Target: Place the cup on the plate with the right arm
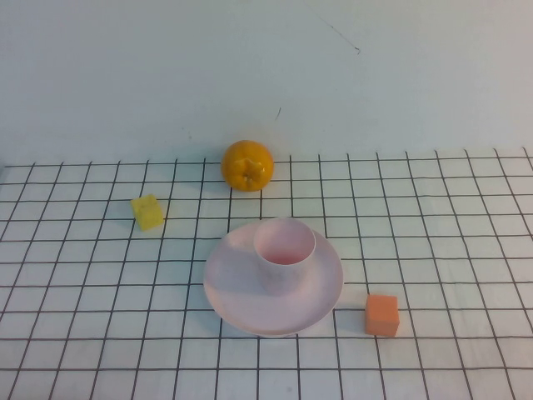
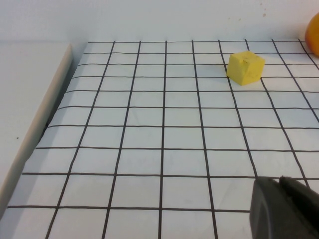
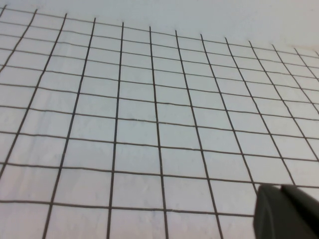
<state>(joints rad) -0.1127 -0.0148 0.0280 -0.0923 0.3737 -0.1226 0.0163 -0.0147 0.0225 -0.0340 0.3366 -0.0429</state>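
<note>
The pale pink cup [image 1: 284,252] stands upright on the round pale pink plate [image 1: 229,292] in the middle of the gridded table, in the high view. Neither arm shows in the high view. My left gripper [image 2: 280,180] shows only as dark fingertips pressed together over bare grid, empty. My right gripper [image 3: 279,188] shows the same way, fingertips together over bare grid, empty. Neither the cup nor the plate shows in either wrist view.
An orange fruit [image 1: 247,165] sits behind the plate. A yellow cube [image 1: 148,212] lies to the plate's left and shows in the left wrist view [image 2: 245,67]. An orange cube [image 1: 382,315] lies right of the plate. A white raised edge [image 2: 30,129] borders the table.
</note>
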